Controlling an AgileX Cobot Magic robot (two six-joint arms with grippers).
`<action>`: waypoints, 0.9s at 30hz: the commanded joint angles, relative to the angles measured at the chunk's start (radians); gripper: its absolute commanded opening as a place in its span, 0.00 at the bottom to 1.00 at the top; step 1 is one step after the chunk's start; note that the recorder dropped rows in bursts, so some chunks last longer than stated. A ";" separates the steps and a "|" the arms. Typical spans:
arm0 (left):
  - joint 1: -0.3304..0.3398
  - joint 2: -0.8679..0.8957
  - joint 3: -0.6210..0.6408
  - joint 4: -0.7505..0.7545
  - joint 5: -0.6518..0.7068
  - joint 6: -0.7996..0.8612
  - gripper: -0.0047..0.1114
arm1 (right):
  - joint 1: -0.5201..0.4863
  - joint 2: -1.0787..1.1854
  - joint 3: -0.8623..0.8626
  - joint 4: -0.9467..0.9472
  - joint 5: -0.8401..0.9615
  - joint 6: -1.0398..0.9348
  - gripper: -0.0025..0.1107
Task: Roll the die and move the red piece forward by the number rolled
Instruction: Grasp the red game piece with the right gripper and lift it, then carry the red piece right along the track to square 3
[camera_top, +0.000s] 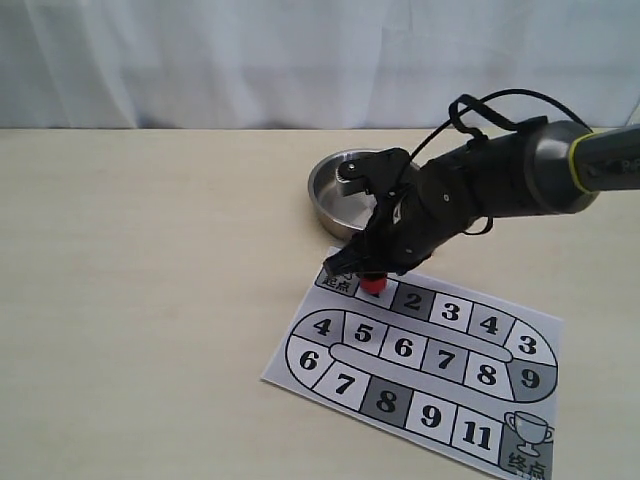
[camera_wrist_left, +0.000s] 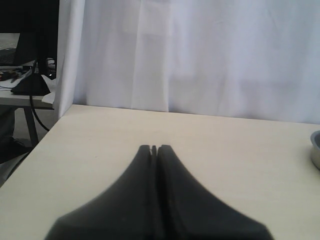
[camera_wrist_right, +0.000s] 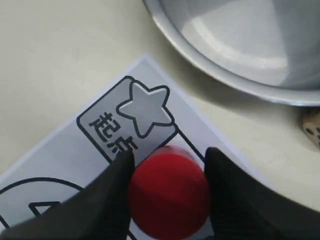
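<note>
**Your right gripper (camera_wrist_right: 169, 155) is clenched on the small solid red cylinder piece (camera_wrist_right: 169, 192) at the start end of the printed paper game board (camera_top: 300, 365).**

In the right wrist view its two black fingers (camera_wrist_right: 112, 200) press against opposite sides of the red piece, which sits squarely between them. The piece is at the square just beside the star-marked start box (camera_wrist_right: 145, 107), and you cannot tell whether it rests on the paper or is lifted clear. The small beige die with dark pips (camera_wrist_right: 313, 128) lies on the pale table (camera_top: 150, 300), off the board and just beside the outer wall of the round steel bowl (camera_wrist_right: 200, 55). Your left gripper (camera_wrist_left: 154, 148) is pinched closed on nothing — it hangs over bare tabletop.
</note>
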 joint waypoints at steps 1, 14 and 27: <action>-0.008 -0.001 -0.007 -0.003 -0.009 -0.002 0.04 | -0.004 -0.008 0.056 -0.001 -0.095 0.007 0.06; -0.008 -0.001 -0.007 -0.003 -0.009 -0.002 0.04 | -0.007 -0.087 0.073 -0.031 -0.111 0.000 0.06; -0.008 -0.001 -0.007 -0.001 -0.011 -0.002 0.04 | -0.084 -0.126 0.111 -0.023 -0.021 0.000 0.06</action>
